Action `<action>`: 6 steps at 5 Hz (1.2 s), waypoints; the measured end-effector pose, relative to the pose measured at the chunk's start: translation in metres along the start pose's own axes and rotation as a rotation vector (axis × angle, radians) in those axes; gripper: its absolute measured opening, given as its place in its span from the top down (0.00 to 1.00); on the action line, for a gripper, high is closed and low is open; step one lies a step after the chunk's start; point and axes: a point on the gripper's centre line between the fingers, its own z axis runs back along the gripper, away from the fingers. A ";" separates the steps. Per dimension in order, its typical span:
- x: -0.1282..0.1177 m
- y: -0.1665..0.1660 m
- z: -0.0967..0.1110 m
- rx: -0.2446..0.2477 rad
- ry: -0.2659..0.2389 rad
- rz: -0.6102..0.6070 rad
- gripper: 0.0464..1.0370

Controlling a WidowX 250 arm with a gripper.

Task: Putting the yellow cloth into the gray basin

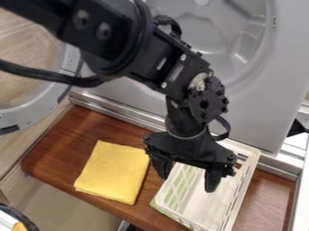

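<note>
Yellow cloth (113, 172) lies just beside the open 2-fingered tool (188, 178), left in view

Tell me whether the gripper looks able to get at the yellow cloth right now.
Probably yes: the yellow cloth lies on the brown board with nothing on top of it, and the open gripper hangs close by, above the white basket, which leaves the cloth uncovered.

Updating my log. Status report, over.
Gripper open, empty, over white basket. Yellow cloth on brown board, outside gray basin. Nothing lying on cloth.
</note>
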 end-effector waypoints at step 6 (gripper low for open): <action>0.024 0.122 -0.062 0.216 0.043 0.454 0.04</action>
